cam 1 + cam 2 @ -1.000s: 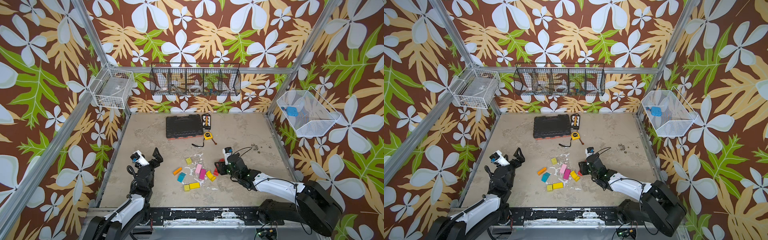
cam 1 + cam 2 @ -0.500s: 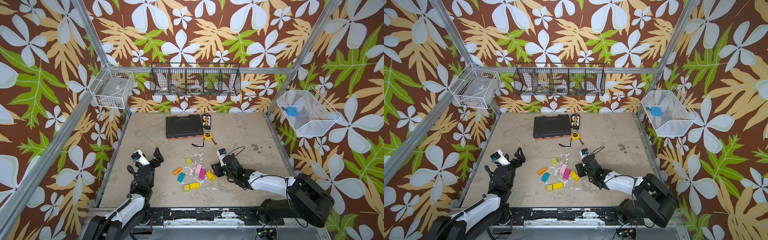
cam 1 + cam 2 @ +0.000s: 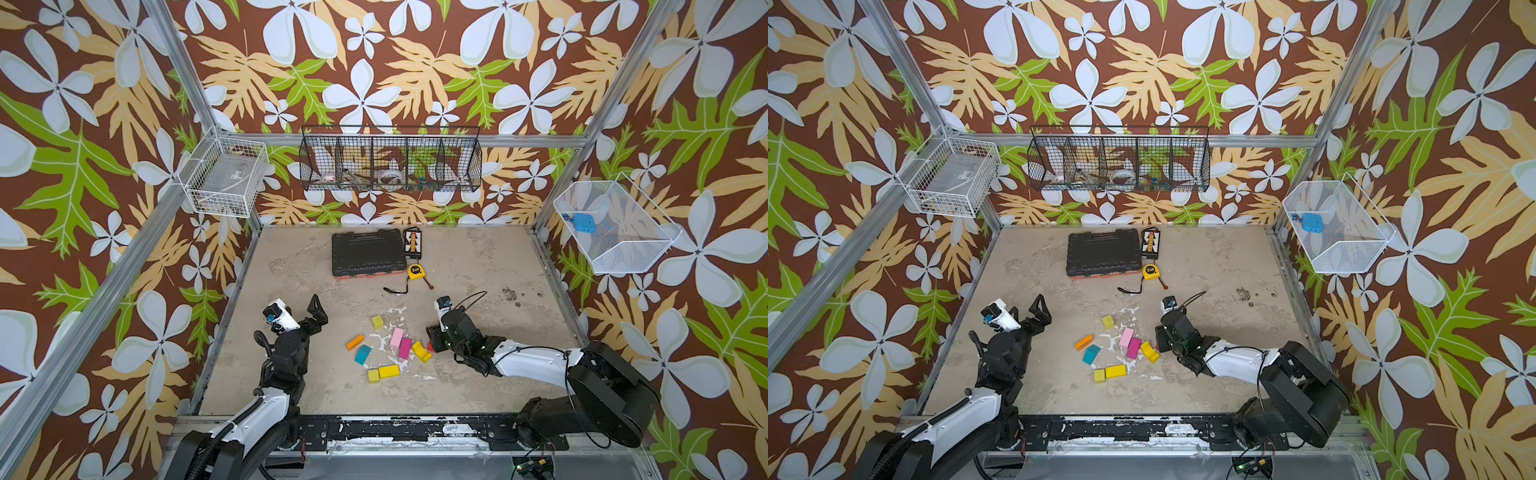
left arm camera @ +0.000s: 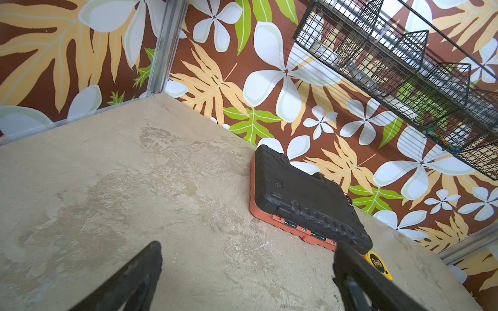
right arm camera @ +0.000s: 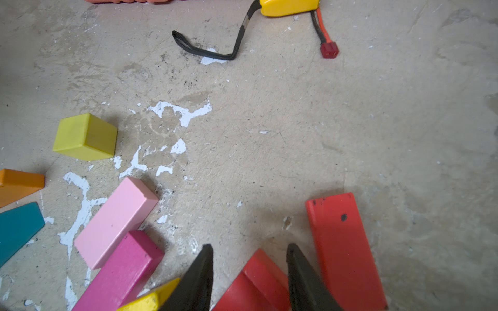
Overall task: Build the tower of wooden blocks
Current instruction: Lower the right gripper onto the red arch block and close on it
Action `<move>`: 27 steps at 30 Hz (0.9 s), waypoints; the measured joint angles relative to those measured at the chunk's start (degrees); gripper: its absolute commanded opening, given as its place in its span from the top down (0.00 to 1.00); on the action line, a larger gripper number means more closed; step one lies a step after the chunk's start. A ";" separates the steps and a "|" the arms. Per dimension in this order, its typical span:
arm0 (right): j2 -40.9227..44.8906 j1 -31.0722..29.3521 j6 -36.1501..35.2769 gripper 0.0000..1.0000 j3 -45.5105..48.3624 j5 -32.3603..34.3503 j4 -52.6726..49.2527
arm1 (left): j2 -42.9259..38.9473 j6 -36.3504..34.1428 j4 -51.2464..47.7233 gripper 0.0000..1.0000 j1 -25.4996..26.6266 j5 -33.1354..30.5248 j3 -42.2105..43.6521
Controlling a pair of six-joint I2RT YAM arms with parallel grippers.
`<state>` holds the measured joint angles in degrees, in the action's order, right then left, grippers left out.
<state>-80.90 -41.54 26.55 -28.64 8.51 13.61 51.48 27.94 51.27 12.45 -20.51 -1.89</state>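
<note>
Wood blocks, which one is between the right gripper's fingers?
The red block between the fingers of the right gripper in the right wrist view. The other red piece, a long flat bar, lies just outside them.

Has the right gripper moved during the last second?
Yes. In a top view, the right gripper has come down a little, while the magenta block stayed put.

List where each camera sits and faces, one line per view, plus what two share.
Both top views: high at the front, looking down at the table; left arm and right arm show.
Left wrist: on the left arm, facing the black case; open left tool shows.
Right wrist: low over the blocks; right tool straddles a red block.
Shared: both wrist views catch the tape measure.
</note>
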 measured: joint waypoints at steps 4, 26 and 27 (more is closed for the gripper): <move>-0.81 0.00 -0.35 0.58 -0.02 0.61 0.00 | 0.00 0.00 0.00 0.00 0.00 0.00 0.00; -1.81 0.00 -1.14 0.83 -0.17 2.45 -0.44 | 0.00 0.00 0.00 0.00 -0.02 0.00 0.00; -1.84 0.02 -1.01 0.83 -0.17 2.60 -0.44 | 0.00 0.00 0.00 0.00 -0.02 -0.02 0.00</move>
<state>-82.74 -41.52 25.54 -28.82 11.11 13.17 51.48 27.94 51.27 12.43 -20.53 -1.89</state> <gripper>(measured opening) 0.176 0.996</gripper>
